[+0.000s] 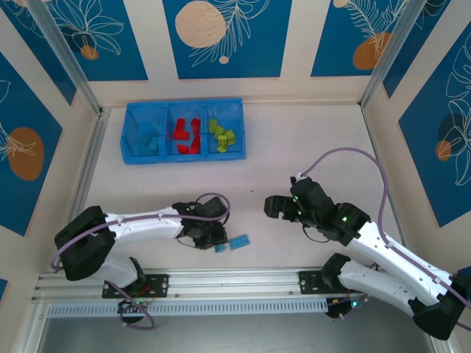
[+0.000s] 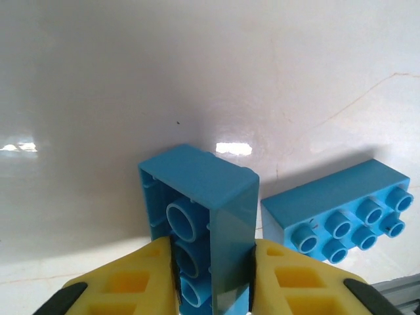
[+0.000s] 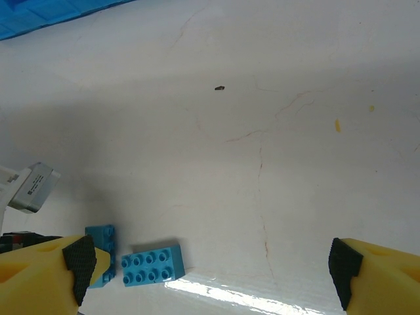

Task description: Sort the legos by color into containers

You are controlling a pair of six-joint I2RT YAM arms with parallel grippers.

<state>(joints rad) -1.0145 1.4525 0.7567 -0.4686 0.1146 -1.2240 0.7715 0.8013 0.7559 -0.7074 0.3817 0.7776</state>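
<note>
Left gripper [image 2: 213, 272]: clenched on a light blue brick [image 2: 207, 210]. The brick is pinched by its studded top and its underside between the two yellow fingers [image 2: 125, 282], with its hollow underside in view of the wrist camera. The gripper is low over the white table [image 1: 309, 147]; whether the brick touches the surface cannot be told.

Second light blue brick [image 2: 341, 213]: lies flat on the table, studs up, two rows of four. It is just beside the left gripper on its right-finger side, apart from the held brick.

Right gripper [image 3: 210, 269]: spread wide, nothing between its fingers, held above bare table. In its wrist view both blue bricks lie close to the finger at the left edge. In the top view it stands well apart from the left gripper.

Tray [image 1: 184, 157]: bright blue, at the far side of the table, well away from both grippers, beyond the left one. Three compartments side by side:
- left: light blue bricks [image 1: 151, 140]
- middle: red bricks [image 1: 189, 134]
- right: green bricks [image 1: 221, 134]
</note>
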